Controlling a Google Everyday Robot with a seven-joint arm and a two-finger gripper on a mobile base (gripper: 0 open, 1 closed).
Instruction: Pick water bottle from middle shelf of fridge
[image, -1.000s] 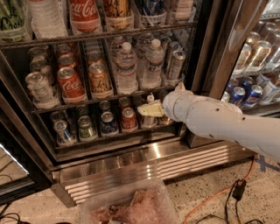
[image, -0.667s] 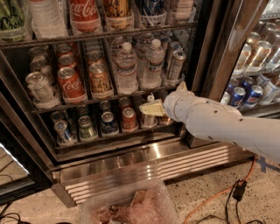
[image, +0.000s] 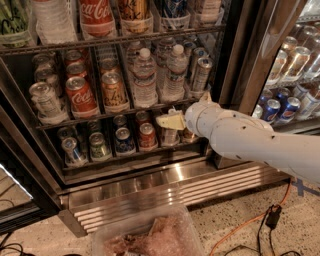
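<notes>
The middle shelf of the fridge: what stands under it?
Under the middle shelf stand small cans on a lower rack. The gripper, just below the front rail, and the white arm cover the right end, so what stands there cannot be seen.

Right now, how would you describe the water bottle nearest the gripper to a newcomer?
In the open fridge, find the middle shelf, the wire rack second from the bottom. The water bottle stands right of centre, clear with a white cap. Unlike its twin on the left, it sits beside a slim silver can, with the gripper just below it.
</notes>
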